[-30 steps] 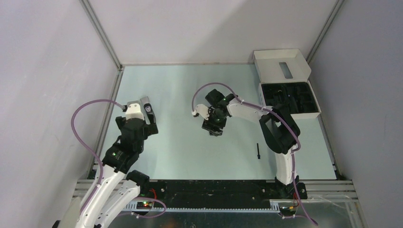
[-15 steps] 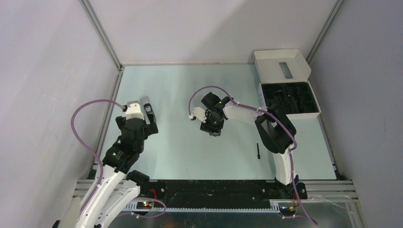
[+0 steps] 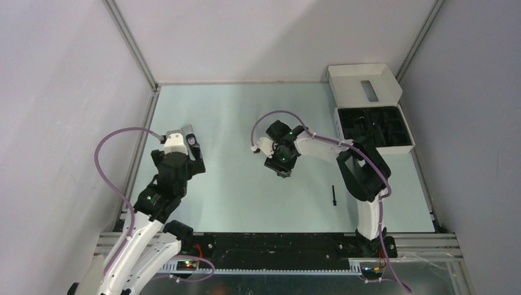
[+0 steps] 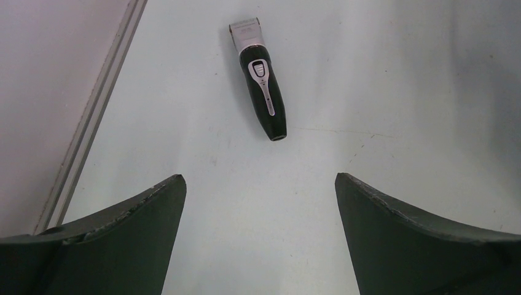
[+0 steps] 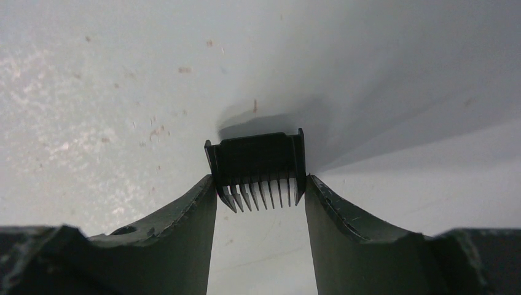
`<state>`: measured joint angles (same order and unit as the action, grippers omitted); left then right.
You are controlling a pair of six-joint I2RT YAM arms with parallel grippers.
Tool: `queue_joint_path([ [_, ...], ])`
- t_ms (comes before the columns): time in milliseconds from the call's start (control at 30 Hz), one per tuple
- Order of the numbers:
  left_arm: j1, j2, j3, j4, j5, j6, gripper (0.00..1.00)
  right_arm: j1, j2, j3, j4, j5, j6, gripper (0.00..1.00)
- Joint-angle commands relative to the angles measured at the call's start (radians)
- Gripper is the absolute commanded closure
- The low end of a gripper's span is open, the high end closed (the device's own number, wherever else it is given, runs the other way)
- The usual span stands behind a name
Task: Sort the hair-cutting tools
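Note:
The silver-grey and black hair clipper [image 4: 261,80] lies flat on the table, ahead of my left gripper [image 4: 258,178], which stands wide open and empty. From above, the clipper [image 3: 192,140] peeks out beside the left wrist. A black comb attachment [image 5: 257,163] sits teeth-down between the tips of my right gripper [image 5: 259,178], both fingertips touching its sides. In the top view the right gripper [image 3: 281,165] covers the comb. A thin black stick brush [image 3: 333,196] lies on the table near the right arm.
A white box lid [image 3: 364,83] and a black tray [image 3: 405,146] with black pieces in its compartments stand at the back right. Metal rails run along the left table edge [image 3: 140,144].
The right gripper's jaws have narrowed onto the comb attachment, and the right wrist shifted slightly left, then back right. The left arm has barely moved.

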<state>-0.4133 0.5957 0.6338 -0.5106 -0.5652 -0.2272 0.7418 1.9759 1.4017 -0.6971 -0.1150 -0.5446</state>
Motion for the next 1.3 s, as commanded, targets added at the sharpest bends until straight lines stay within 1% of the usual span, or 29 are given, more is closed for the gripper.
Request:
queue_joint_path([
  [0,-0.004,0.012,0.023,0.027,0.015,0.0,0.02,-0.029,-0.133,-0.038,-0.022,0.005,0.112,0.78],
  [100,-0.004,0.017,0.035,0.035,0.025,-0.004,0.02,-0.059,-0.18,-0.05,-0.027,0.014,0.182,0.83],
  [333,-0.004,0.037,0.059,0.074,0.029,0.005,0.02,-0.164,-0.309,-0.073,-0.034,0.077,0.302,0.84],
  [400,-0.004,0.036,0.062,0.084,0.024,0.013,0.02,-0.217,-0.344,-0.079,-0.033,0.109,0.331,0.84],
  [467,-0.005,0.038,0.062,0.097,0.019,0.021,0.02,-0.308,-0.375,-0.082,-0.03,0.143,0.356,0.84],
  [633,-0.015,0.05,0.065,0.15,0.016,0.042,0.02,-0.484,-0.426,-0.082,-0.009,0.227,0.391,0.84],
  [733,-0.019,0.05,0.062,0.169,0.002,0.054,0.02,-0.611,-0.43,-0.085,0.027,0.248,0.432,0.84],
  [900,-0.019,0.033,0.036,0.199,-0.019,0.062,0.02,-0.758,-0.429,-0.114,0.164,0.195,0.441,0.83],
  [1100,-0.019,0.019,0.027,0.202,-0.032,0.08,0.02,-0.838,-0.37,-0.115,0.252,0.172,0.427,0.83],
  [1267,-0.019,0.013,0.023,0.207,-0.038,0.096,0.02,-0.857,-0.313,-0.115,0.271,0.173,0.42,0.82],
])
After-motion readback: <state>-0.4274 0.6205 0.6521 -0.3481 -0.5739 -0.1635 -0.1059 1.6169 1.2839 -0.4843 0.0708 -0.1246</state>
